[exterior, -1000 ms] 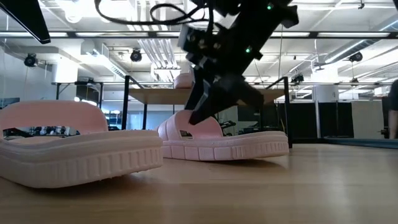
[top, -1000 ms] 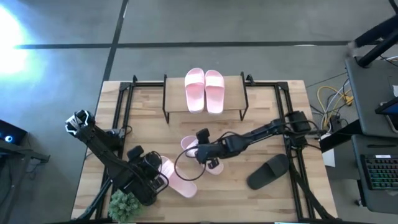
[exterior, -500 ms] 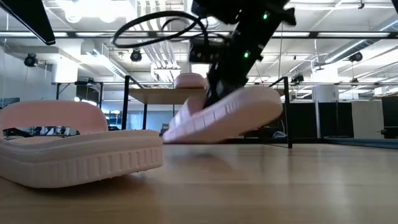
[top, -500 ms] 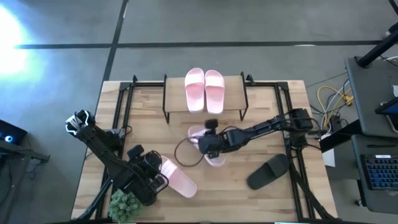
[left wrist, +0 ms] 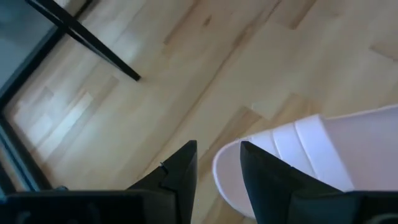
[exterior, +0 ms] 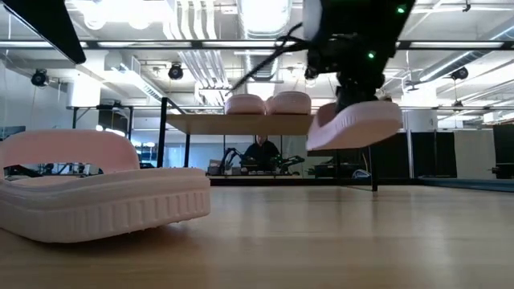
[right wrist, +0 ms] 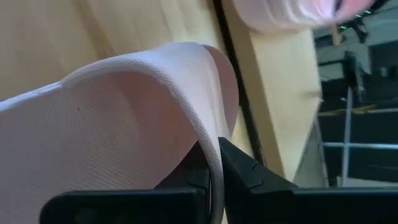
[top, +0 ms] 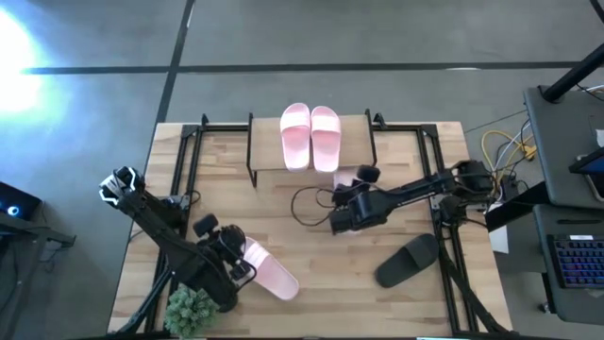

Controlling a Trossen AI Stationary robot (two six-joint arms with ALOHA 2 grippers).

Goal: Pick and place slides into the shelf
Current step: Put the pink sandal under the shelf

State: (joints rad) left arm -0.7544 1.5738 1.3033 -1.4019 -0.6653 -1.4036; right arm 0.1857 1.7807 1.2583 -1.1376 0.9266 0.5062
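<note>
A pink slide (exterior: 353,124) was held clear of the table, pinched by its strap in the right gripper (top: 345,213) just near of the shelf (top: 355,144), whose right side should be approached level, while the left gripper (top: 229,265), fingers slightly apart, waited beside another slide (top: 269,274).

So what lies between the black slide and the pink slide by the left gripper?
Only bare tabletop between the black slide and that pink slide, in the high view.
</note>
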